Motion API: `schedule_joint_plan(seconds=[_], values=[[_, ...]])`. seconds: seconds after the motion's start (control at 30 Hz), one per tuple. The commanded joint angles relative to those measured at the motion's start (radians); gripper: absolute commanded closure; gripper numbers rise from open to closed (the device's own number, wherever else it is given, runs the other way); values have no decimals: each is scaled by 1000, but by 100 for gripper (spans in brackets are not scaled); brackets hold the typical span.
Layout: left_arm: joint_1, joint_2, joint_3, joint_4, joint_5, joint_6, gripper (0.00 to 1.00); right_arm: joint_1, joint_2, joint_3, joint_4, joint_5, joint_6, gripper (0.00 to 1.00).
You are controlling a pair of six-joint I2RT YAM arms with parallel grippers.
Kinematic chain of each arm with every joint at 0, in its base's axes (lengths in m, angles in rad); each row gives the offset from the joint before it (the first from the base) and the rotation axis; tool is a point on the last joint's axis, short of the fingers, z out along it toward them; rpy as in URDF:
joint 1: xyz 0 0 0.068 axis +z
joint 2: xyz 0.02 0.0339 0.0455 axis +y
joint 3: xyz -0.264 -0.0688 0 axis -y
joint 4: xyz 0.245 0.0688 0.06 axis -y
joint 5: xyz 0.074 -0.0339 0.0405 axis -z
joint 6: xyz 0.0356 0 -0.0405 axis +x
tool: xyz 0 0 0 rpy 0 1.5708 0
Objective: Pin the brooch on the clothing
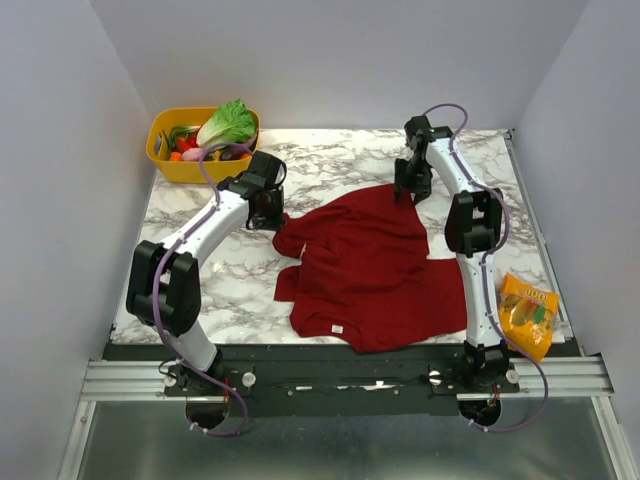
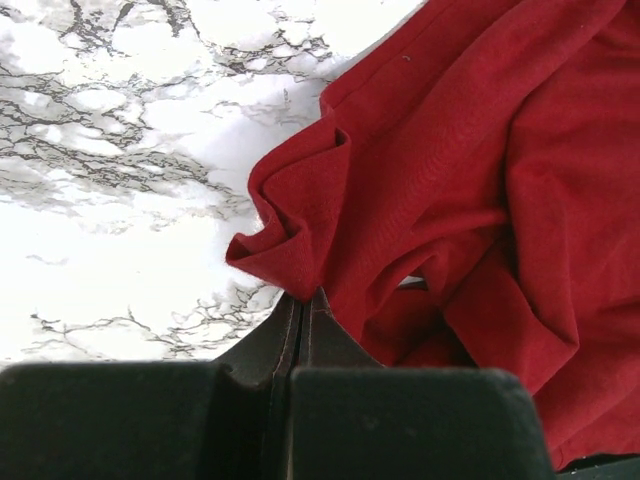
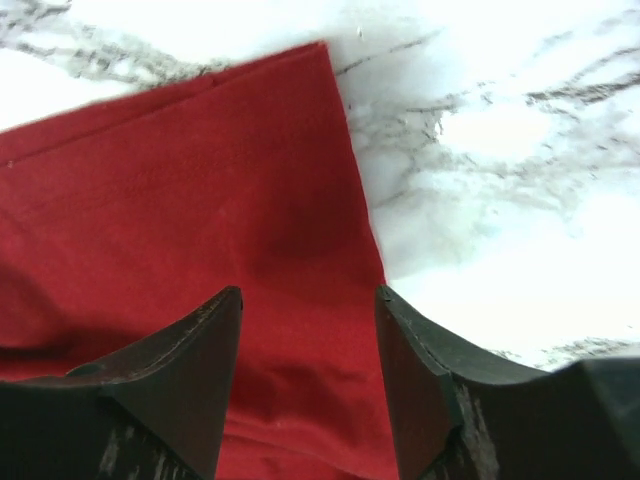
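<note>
The clothing [image 1: 370, 265] is a dark red T-shirt lying crumpled on the marble table, with a white neck label toward the near edge. My left gripper [image 1: 270, 220] is at the left corner of the shirt's bottom hem. In the left wrist view its jaws [image 2: 302, 296] are pressed together, pinching a bunched fold of the clothing [image 2: 480, 180]. My right gripper [image 1: 406, 197] hovers over the shirt's far corner. Its fingers [image 3: 308, 292] stand apart above the flat red fabric [image 3: 200, 200] near its right edge, with nothing between them. The brooch is out of view.
A yellow basket [image 1: 165, 160] with a cabbage [image 1: 228, 124] and other vegetables stands at the far left corner. An orange-yellow snack bag [image 1: 528, 315] lies at the near right, beside the right arm's base. White walls enclose the marble table [image 1: 330, 160].
</note>
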Motion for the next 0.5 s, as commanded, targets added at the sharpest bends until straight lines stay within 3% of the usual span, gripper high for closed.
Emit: schedule_joint_plan(seconds=[0.0, 0.23, 0.4, 0.47], values=[[-14, -46, 7, -5, 26, 8, 100, 1, 66, 79, -81, 35, 12, 39], [-32, -55, 33, -28, 24, 1, 100, 13, 138, 217, -195, 37, -25, 52], [-45, -90, 50, -36, 44, 1, 100, 38, 102, 128, -174, 78, -63, 59], [-46, -112, 51, -38, 52, 0, 100, 44, 96, 113, -177, 81, -69, 65]])
